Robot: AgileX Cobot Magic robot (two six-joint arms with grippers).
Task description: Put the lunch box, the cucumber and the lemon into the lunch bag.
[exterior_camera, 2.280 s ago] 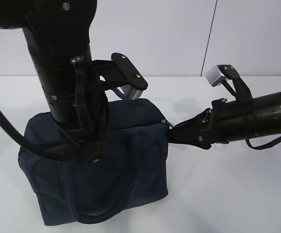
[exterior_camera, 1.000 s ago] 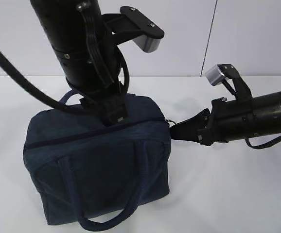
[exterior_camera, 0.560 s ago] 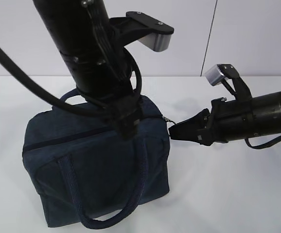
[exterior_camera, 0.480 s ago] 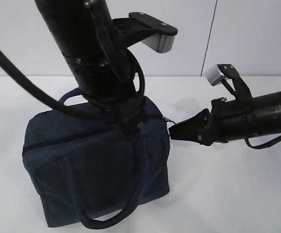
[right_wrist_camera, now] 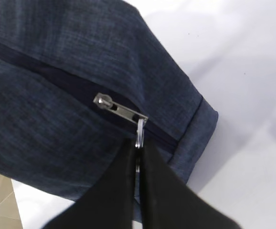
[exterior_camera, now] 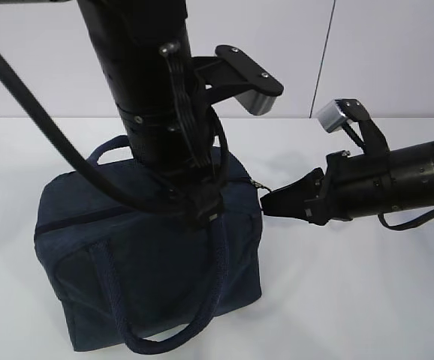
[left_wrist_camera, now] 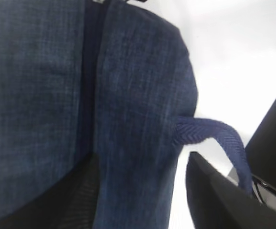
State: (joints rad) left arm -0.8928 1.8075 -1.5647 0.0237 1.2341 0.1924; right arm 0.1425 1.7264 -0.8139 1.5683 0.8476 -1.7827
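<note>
At the centre of the exterior frame, the left gripper has spread and slid right along the zipped lunch bag, while the right gripper has closed on the ring pull, so nothing is packed yet.

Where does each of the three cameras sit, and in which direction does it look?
Exterior view: in front of the table, looking down at a slant at the lunch bag; both black arms show, left gripper on the bag's top.
Left wrist view: on the left arm, looking closely along the bag's top past a handle; its dark fingers stand apart.
Right wrist view: on the right arm, facing the bag's end; the right gripper is shut on the silver ring pull.
Shared: all three show the lunch bag's zipper seam.
</note>
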